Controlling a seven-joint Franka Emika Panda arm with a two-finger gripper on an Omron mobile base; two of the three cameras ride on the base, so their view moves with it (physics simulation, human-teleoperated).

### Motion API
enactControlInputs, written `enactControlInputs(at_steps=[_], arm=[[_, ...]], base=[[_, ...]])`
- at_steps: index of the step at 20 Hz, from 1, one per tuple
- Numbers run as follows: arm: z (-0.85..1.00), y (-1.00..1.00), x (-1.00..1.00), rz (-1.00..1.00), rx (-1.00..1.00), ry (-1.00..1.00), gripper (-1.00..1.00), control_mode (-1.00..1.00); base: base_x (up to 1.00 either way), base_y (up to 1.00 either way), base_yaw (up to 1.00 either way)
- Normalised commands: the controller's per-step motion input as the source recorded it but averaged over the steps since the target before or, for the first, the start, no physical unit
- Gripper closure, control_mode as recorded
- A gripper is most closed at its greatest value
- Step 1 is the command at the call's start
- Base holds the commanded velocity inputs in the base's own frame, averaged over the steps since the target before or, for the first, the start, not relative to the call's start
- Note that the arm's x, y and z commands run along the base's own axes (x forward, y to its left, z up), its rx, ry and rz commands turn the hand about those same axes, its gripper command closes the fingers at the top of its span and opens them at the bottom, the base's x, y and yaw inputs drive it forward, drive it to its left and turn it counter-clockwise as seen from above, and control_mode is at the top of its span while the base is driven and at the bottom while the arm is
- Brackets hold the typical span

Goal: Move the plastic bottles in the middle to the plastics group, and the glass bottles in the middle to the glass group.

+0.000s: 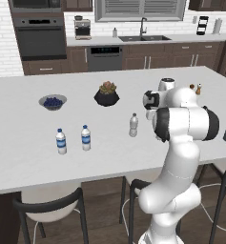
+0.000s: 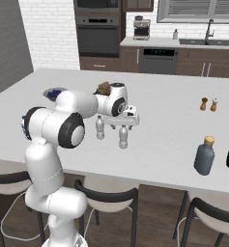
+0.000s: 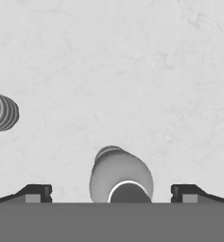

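The gripper [image 2: 123,126] hangs over the middle of the tabletop [image 2: 169,135], pointing straight down at one clear bottle [image 2: 123,137]. The hand view looks down on that bottle's cap [image 3: 128,192], centred between the fingers [image 3: 35,193], which stand wide apart on either side and touch nothing. The same view catches the ribbed side of a second clear bottle [image 3: 2,112] at its left edge.

The right base view shows both clear bottles upright and close together, the second [image 2: 100,127] just right of the white arm's elbow. The left base view shows one of them [image 1: 133,125] in the open; the arm hides the spot under the hand.

Only the left base view gives the two blue-labelled bottles [image 1: 61,141] [image 1: 86,137], upright side by side near the front left edge (well apart from the clear ones).

The right base view alone shows the whole dark bottle [image 2: 204,155] with its yellowish cap, standing to the right near the front edge, and two brown shakers [image 2: 208,104] farther back.

A bowl [image 1: 52,102] holds dark blue berries; a black pot [image 1: 106,97] holds a plant.
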Motion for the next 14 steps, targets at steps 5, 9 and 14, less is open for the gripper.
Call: enactControlInputs(at_steps=[5, 9, 14], arm=[[-0.04, -0.15, 0.07, 0.01, 0.0, 0.0, -1.0, -1.0], [-0.02, -0.06, 0.0, 0.0, 0.0, 0.0, -1.0, -1.0], [-0.03, -0.02, 0.0, 0.0, 0.0, 0.0, -1.0, -1.0]], base=[[0.0, 0.0, 0.0], [0.0, 0.0, 0.0], [0.0, 0.0, 0.0]])
